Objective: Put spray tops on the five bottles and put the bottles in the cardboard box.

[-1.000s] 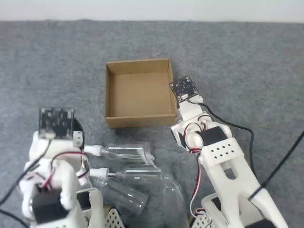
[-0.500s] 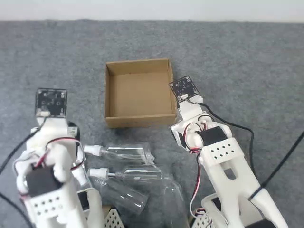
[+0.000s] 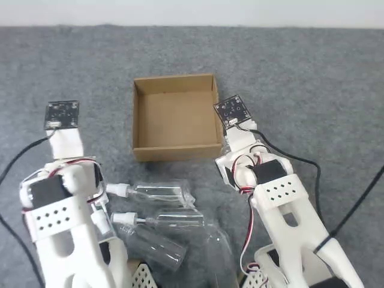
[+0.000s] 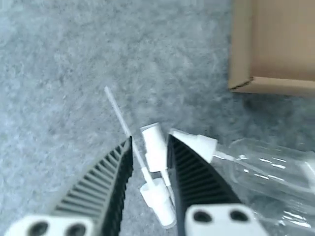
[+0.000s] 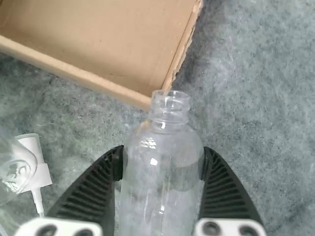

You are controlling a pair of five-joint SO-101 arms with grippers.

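My left gripper (image 4: 149, 140) is part open above a white spray top (image 4: 153, 152), whose thin dip tube (image 4: 117, 112) points away over the carpet. Just beside it lies a clear bottle (image 4: 268, 160) with a spray top fitted. My right gripper (image 5: 162, 155) is shut on a clear bottle (image 5: 165, 142) with a bare, open neck (image 5: 170, 104), close to a corner of the cardboard box (image 5: 98, 44). The box (image 3: 175, 117) is empty. Four clear bottles lie between the arms: two topped ones (image 3: 157, 192) (image 3: 171, 218) and two others (image 3: 153, 245).
Grey carpet (image 3: 312, 78) covers the table, with free room left, right and beyond the box. The left arm (image 3: 57, 204) and right arm (image 3: 282, 204) stand on either side of the bottle pile. Another topped bottle's spray head (image 5: 34, 169) is beside my right gripper.
The left arm has swung down and forward, its wrist camera moving away from the near edge toward the box's left side. The right arm and the bottles have stayed still.
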